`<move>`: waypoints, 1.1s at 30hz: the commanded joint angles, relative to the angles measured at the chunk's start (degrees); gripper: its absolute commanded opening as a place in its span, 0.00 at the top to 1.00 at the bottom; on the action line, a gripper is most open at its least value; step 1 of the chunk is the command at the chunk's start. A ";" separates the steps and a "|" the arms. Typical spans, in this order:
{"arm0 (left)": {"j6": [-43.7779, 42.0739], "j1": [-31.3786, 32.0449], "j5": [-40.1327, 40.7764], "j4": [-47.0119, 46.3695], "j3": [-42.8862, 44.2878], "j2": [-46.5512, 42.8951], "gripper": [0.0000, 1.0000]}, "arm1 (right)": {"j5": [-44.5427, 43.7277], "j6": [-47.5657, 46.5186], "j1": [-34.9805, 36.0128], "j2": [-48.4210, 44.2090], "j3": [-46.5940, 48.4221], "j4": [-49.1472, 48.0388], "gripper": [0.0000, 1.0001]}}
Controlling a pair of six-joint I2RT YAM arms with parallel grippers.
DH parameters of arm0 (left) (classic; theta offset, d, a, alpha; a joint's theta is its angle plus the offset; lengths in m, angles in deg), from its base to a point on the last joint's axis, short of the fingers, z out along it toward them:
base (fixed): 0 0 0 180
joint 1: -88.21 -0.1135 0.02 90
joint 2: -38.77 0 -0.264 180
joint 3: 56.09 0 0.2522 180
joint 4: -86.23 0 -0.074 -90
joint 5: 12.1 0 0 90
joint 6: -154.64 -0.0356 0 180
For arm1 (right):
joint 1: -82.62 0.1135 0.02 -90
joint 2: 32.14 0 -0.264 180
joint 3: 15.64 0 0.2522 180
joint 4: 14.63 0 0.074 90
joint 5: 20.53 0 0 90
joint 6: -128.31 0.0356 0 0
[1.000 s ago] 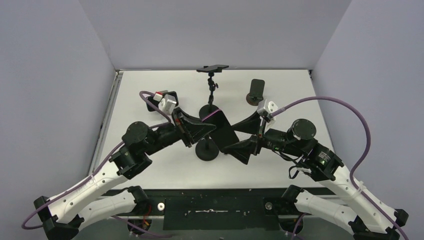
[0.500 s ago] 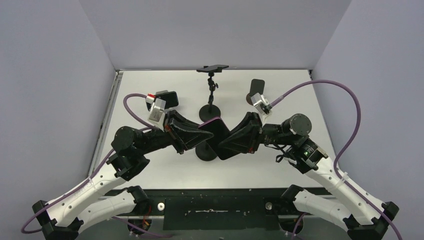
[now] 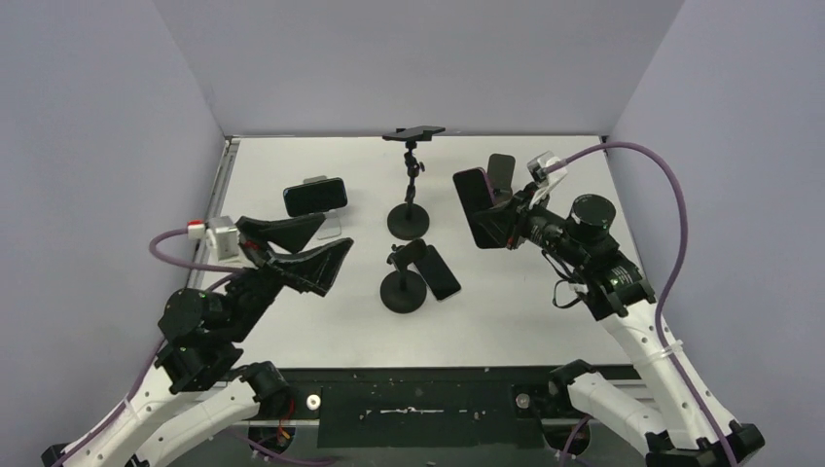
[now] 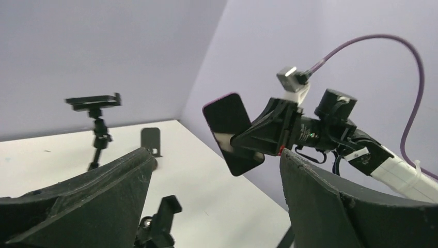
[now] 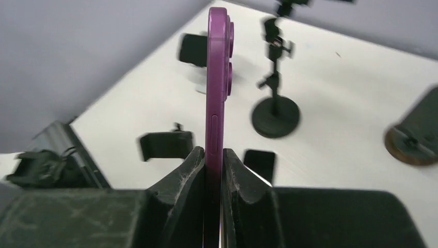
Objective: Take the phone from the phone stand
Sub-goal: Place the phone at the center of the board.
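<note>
Phone (image 3: 472,202) passed from the left gripper to the right within the last second. The right gripper (image 5: 214,157) pinched its edge and carried it back and to the right, well clear, while the left gripper (image 3: 334,236) spread wide and drew back — removal looked essentially done.

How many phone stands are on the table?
4. The tall stand is back middle, the short stand front middle, the left stand holds a black phone, the round-based stand is back right, behind the purple phone.
</note>
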 commanded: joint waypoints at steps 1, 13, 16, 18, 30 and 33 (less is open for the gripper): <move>-6.51 -0.19 10.58 4.77 -3.64 -6.98 0.10 | -5.95 -4.40 -6.45 4.57 -4.29 5.82 1.00; -8.30 -0.17 -0.75 12.30 -7.92 -5.78 0.11 | 7.20 -2.63 -15.64 31.15 -5.96 -0.49 1.00; -8.68 -0.19 -4.06 11.77 -8.47 -3.71 0.12 | 9.11 -4.31 -17.24 38.07 -1.87 0.91 1.00; -8.60 -0.19 -5.13 11.25 -9.12 -2.71 0.12 | 10.17 -5.34 -17.78 41.65 0.12 1.54 1.00; -8.80 -0.19 -7.93 9.73 -13.13 -5.17 0.12 | 13.06 -10.95 -18.20 58.41 7.31 4.91 1.00; -8.26 -0.19 -7.93 8.45 -14.50 -5.61 0.12 | 13.69 -11.10 -18.20 60.64 8.50 5.17 1.00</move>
